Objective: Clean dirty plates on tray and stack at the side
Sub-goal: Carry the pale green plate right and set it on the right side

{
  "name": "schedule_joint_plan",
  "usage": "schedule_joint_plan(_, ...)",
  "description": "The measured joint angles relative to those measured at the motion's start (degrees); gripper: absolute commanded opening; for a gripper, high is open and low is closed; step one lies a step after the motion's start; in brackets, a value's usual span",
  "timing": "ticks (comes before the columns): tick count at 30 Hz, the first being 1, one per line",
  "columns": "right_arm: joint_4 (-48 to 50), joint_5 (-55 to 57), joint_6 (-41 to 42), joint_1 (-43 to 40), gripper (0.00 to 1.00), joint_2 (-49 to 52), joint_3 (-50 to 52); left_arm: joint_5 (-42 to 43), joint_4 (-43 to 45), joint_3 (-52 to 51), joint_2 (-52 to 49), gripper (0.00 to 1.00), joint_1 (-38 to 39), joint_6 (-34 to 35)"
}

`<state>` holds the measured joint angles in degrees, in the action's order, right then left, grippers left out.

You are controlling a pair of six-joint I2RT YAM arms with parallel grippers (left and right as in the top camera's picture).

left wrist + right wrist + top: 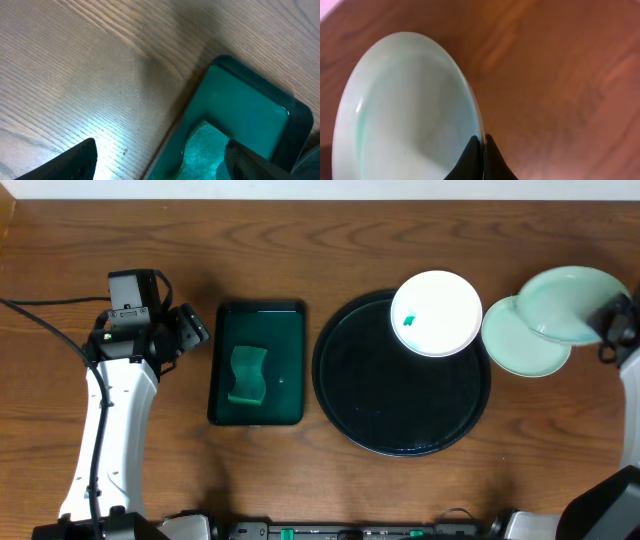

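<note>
Left arm (105, 430) comes up from about 7 o'clock, and its wrist ends near 10 o'clock. The left gripper (193, 327) points toward 3 o'clock, well above the counter, jaws spread wide. Right arm (632, 395) hugs the edge at 3 o'clock. The right gripper (483, 142) has its jaws pinched tight on the rim of a plate (410, 110).

plate (436, 313) on tray (400, 405), sponge (246, 374) in small tray (286, 380)
</note>
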<state>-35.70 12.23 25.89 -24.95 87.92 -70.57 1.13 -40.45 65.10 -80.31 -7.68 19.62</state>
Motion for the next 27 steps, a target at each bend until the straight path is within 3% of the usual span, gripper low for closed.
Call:
schedule_joint_plan(12, 7.19, -1.68, 1.77, -1.4, 0.02, 6.8, 7.96, -0.02, 0.02, 0.0, 0.0, 0.82, 0.0, 0.02)
schedule_joint_plan(15, 8.37, -3.78, 1.97, -1.29, 0.12, 8.96, 7.96, -0.02, 0.0, 0.0, 0.0, 0.82, 0.0, 0.0)
schedule_joint_plan(17, 8.31, -5.18, 2.05, -1.07, 0.28, 10.12, 7.96, -0.02, 0.02, 0.0, 0.0, 0.82, 0.0, 0.0)
schedule_joint_plan(19, 8.11, -6.99, 1.05, -0.94, 0.38, 10.82, 7.96, -0.02, 0.0, 0.0, 0.0, 0.82, 0.0, 0.0)
schedule_joint_plan(27, 5.92, -16.65, -8.24, -0.7, 0.46, 11.04, 6.97, -0.02, 0.0, 0.0, 0.0, 0.82, 0.0, 0.0)
